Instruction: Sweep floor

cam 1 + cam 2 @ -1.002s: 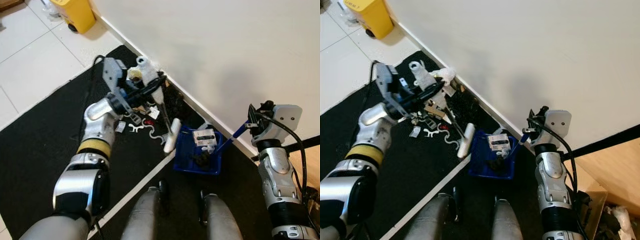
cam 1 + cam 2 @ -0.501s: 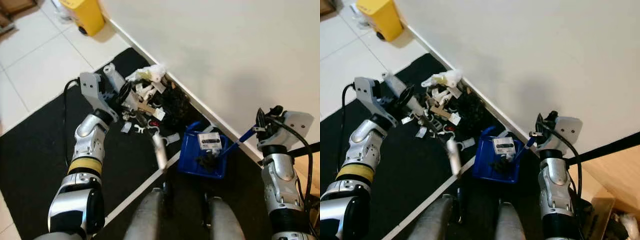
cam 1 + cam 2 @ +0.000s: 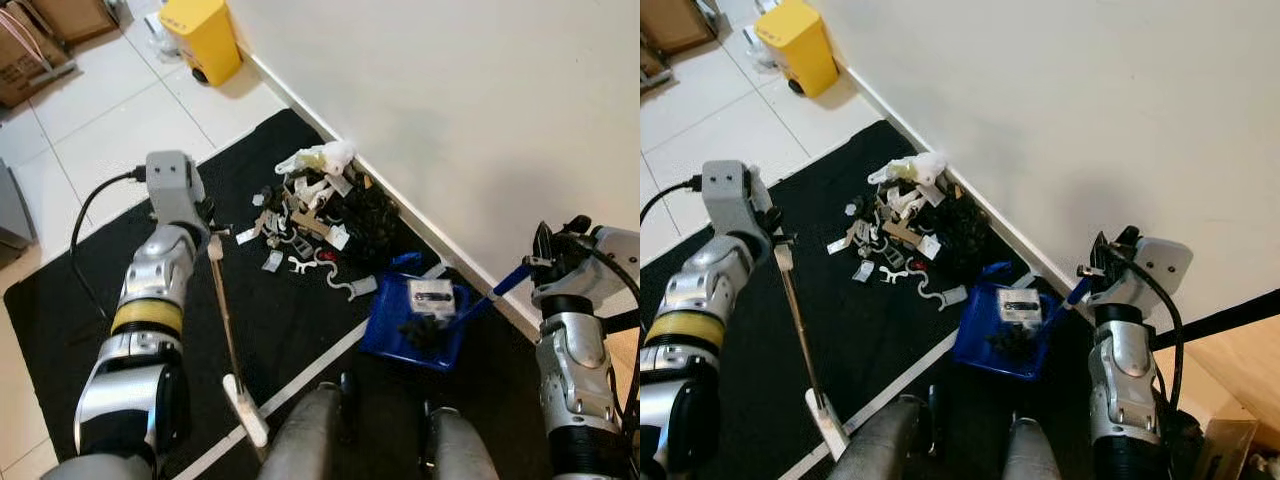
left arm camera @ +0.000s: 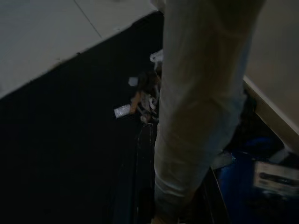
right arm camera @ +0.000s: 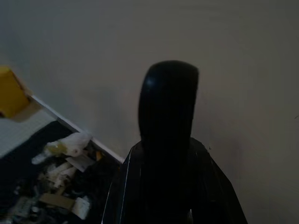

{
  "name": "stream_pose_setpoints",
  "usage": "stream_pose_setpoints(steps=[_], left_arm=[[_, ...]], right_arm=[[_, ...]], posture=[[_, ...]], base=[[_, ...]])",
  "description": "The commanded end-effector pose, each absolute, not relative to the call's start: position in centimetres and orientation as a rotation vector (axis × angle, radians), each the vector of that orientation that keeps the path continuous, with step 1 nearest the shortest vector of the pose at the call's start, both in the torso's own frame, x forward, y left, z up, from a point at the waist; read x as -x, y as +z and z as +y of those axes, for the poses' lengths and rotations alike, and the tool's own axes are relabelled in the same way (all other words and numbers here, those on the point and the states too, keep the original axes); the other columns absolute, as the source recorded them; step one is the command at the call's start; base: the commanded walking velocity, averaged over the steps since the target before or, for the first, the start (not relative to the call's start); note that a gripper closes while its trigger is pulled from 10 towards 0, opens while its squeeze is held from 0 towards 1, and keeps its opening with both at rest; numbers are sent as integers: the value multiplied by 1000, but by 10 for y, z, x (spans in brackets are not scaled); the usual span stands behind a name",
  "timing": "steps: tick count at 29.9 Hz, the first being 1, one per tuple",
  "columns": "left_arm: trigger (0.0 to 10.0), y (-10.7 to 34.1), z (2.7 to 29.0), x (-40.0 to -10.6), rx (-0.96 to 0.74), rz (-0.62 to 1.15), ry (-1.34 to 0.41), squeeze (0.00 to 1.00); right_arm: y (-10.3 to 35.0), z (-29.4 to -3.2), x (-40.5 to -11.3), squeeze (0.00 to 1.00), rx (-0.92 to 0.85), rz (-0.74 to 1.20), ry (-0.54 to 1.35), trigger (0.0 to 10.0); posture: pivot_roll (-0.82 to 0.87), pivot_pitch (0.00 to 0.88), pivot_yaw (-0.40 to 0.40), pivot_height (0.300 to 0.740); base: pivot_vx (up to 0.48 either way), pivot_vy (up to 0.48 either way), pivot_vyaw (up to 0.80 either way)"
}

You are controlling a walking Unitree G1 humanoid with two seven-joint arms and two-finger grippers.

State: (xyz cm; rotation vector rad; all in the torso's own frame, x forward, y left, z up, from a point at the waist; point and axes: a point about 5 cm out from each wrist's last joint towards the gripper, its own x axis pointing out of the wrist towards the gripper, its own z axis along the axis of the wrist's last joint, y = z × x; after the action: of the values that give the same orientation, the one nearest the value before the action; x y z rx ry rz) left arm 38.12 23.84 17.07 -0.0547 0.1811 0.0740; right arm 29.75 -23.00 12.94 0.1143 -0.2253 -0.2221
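Observation:
My left gripper [image 3: 211, 237] is shut on the top of a broom's pale wooden stick [image 3: 226, 320]. The stick slants down to a small white brush head [image 3: 246, 412] on the black mat near my left leg. In the left wrist view the stick [image 4: 196, 107] looms large and blurred. A pile of white, tan and black litter [image 3: 318, 205] lies against the wall, well apart from the brush. My right gripper [image 3: 540, 262] is shut on the blue handle [image 3: 497, 289] of a blue dustpan [image 3: 384, 338], which rests on the mat holding a white box and dark scraps.
A black mat [image 3: 90, 290] with a white stripe [image 3: 320, 358] covers the floor by the white wall [image 3: 480, 110]. A yellow bin [image 3: 204, 35] stands at the far corner, with cardboard boxes [image 3: 40, 40] on the white tiles. My legs [image 3: 300, 440] show at the bottom.
My left arm has swung the broom away from the litter pile, so the brush head now sits back near my left leg. The camera has shifted too. The right arm keeps hold of the dustpan.

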Motion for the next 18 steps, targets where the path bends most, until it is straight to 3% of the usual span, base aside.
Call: stream_pose_setpoints(steps=[1,10,18], left_arm=[[10000,175,249,-378,37,171,94,0],[10000,169,248,-369,110,170,19,0],[10000,158,229,-359,183,196,-84,0]], right_arm=[[135,-225,-299,0,-149,-254,-191,10000],[147,-228,-300,0,-175,-284,-208,10000],[150,-232,-300,0,-213,-286,-228,10000]], posture=[[84,190,153,740],[76,173,142,740],[67,157,130,740]], base=[[0,0,0],[0,0,0],[0,0,0]])
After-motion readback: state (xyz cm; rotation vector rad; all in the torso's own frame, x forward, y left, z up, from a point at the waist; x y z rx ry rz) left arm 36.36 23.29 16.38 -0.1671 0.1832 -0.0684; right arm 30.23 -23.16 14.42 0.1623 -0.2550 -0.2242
